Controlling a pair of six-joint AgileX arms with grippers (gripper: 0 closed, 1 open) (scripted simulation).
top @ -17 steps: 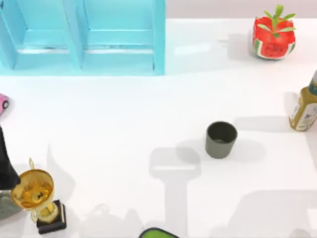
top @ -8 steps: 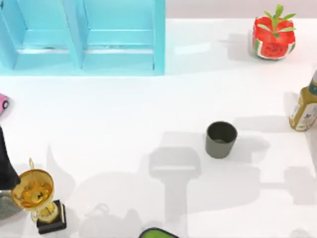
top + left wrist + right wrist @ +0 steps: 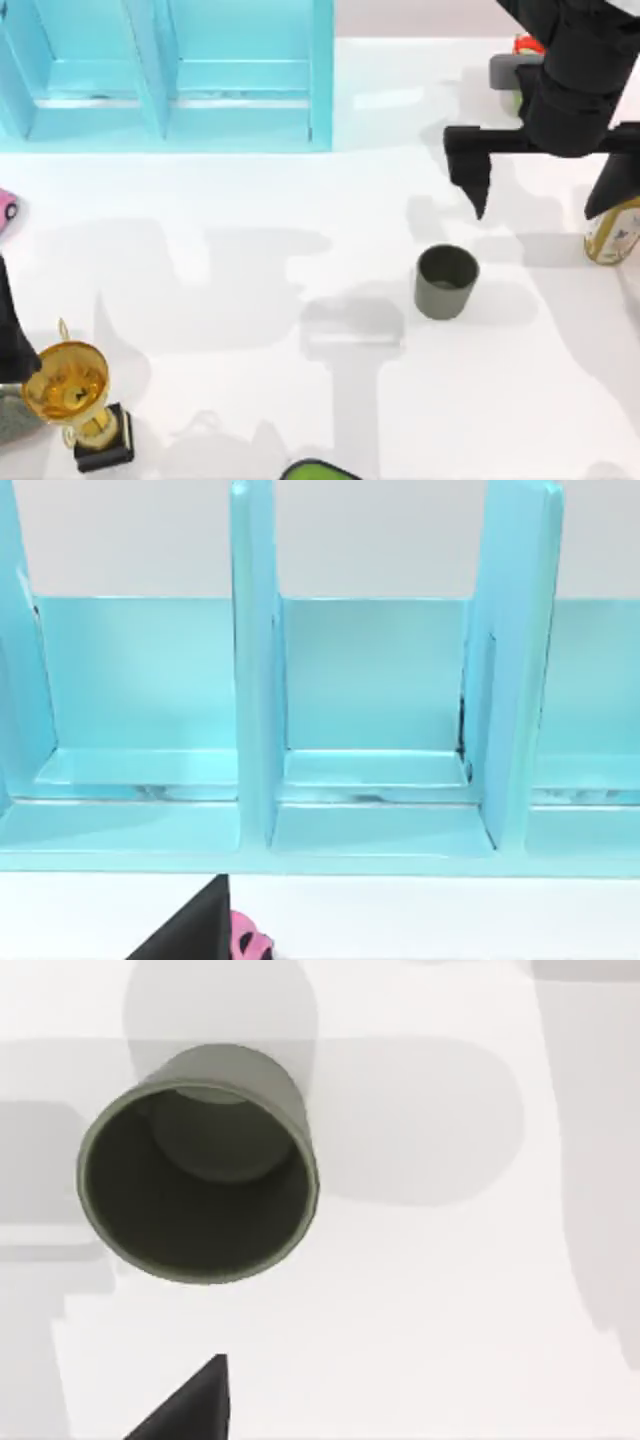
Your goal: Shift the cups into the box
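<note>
Top view gives you the relation that matters: the right end effector hangs over the right half of the worktop with its fingers spread wide apart and nothing between them, one dark fingertip pointing down toward the cup, which stands upright just below it and a little toward the left in that view. You are therefore off the cup on its far side (toward the back of the worktop), not over it. The right wrist view agrees, showing the cup mouth-up, apart from the finger at the frame's edge. Being round and upright, the cup asks no particular angle of approach. The left arm sits parked at the left edge beside the gold trophy, well apart from the cup, so the right arm is clearly the nearer one. The blue box lies at the back left, and its compartments look empty in the left wrist view; I judge the carry will run leftward and back
</note>
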